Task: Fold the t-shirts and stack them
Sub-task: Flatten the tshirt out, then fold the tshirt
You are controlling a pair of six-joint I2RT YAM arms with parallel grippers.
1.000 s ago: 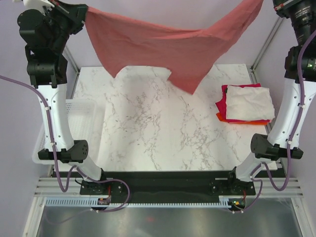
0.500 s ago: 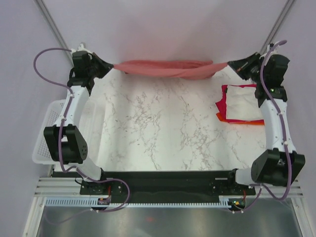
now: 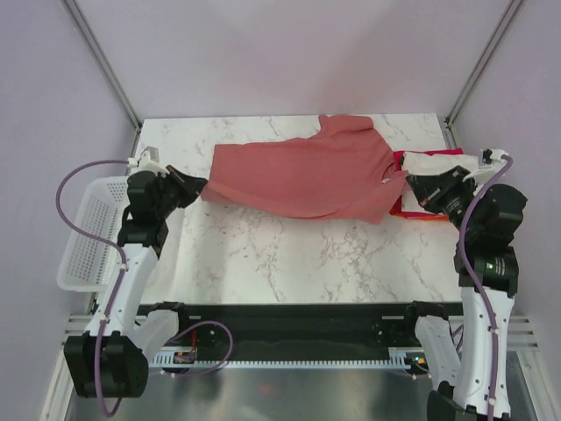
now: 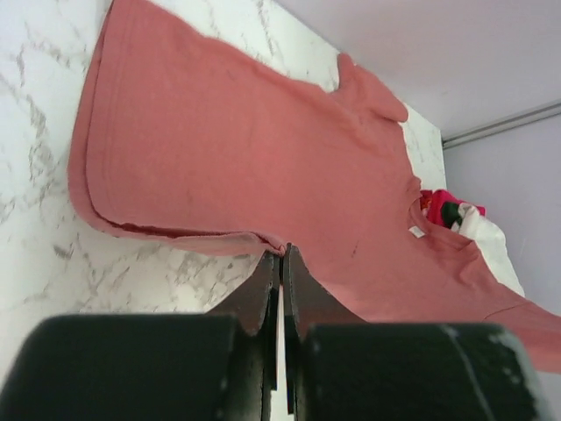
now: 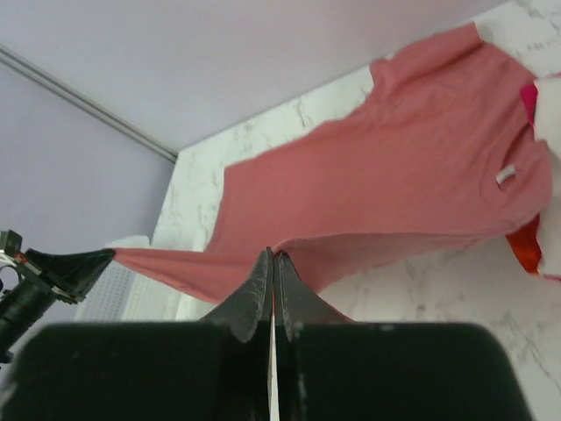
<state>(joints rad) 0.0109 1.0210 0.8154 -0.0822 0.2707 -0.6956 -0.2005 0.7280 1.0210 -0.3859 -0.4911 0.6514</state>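
Lab rig: framed marble-top table [image 3: 263, 254]

You look down on a table [image 3: 263, 254] with a white marble-patterned top veined in grey. A white plastic mesh basket [image 3: 83, 241] sits just beside its left edge. Two slanted metal frame posts [image 3: 101, 61] rise from the far corners against a plain lilac wall [image 3: 280, 53]. Along the near edge runs a black mounting plate [image 3: 298, 320], then a white slotted duct [image 3: 289, 360] and a grey metal sheet [image 3: 307, 395].
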